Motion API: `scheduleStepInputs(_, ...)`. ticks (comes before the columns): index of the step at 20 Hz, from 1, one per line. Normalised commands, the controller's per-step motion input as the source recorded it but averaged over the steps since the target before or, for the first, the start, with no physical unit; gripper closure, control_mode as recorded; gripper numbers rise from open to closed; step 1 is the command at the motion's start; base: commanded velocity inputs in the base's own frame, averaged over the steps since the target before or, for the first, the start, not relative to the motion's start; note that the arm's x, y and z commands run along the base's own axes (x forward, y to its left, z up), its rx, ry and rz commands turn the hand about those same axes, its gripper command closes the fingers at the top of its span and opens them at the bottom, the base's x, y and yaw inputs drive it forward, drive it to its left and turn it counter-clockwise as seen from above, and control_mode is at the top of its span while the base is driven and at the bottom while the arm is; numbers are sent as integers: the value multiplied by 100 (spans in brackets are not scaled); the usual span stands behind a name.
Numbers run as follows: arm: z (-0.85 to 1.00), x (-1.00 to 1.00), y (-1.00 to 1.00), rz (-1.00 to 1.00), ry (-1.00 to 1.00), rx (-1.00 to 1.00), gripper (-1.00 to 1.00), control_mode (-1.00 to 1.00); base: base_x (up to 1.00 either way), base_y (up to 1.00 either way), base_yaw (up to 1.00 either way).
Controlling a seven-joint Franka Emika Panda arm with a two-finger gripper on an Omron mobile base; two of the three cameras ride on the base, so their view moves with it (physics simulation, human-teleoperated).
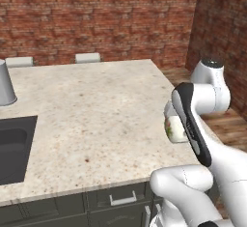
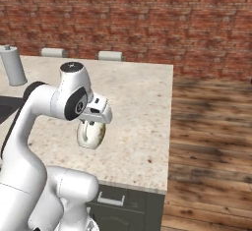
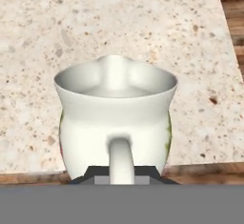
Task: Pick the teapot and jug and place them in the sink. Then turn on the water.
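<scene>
The jug (image 3: 114,118), cream-white with a pouring lip and a red-green picture on its belly, hangs in my gripper (image 3: 121,175), which is shut on its side handle. In the right base view the jug (image 2: 91,134) hangs slightly tilted under the hand (image 2: 96,113), above the counter's near right part. From the left base the jug (image 1: 174,128) peeks out behind my forearm. The sink (image 1: 14,144), a dark basin, lies at the counter's left end, far from the jug. The teapot is out of view.
A speckled beige counter (image 1: 96,110) stretches between jug and sink. A grey cylindrical container (image 1: 6,83) stands behind the sink, also seen from the right base (image 2: 13,65). Brick wall behind; the counter ends at the right over a wooden floor (image 2: 211,141).
</scene>
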Motion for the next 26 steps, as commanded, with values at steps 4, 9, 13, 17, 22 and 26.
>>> scheduleStepInputs(4,-4,-7,0,0,-30,0,100,-100,0,0,0)
scheduleStepInputs(9,-1,-7,0,0,-33,0,100,-100,0,0,0)
scheduleStepInputs(13,0,-13,0,0,-14,0,100,-100,0,0,0)
scheduleStepInputs(17,0,-14,0,0,0,0,100,-100,0,0,0)
scheduleStepInputs(22,0,-4,0,0,0,0,100,100,-33,14,0)
scheduleStepInputs(26,0,0,0,0,0,0,100,100,-57,60,0)
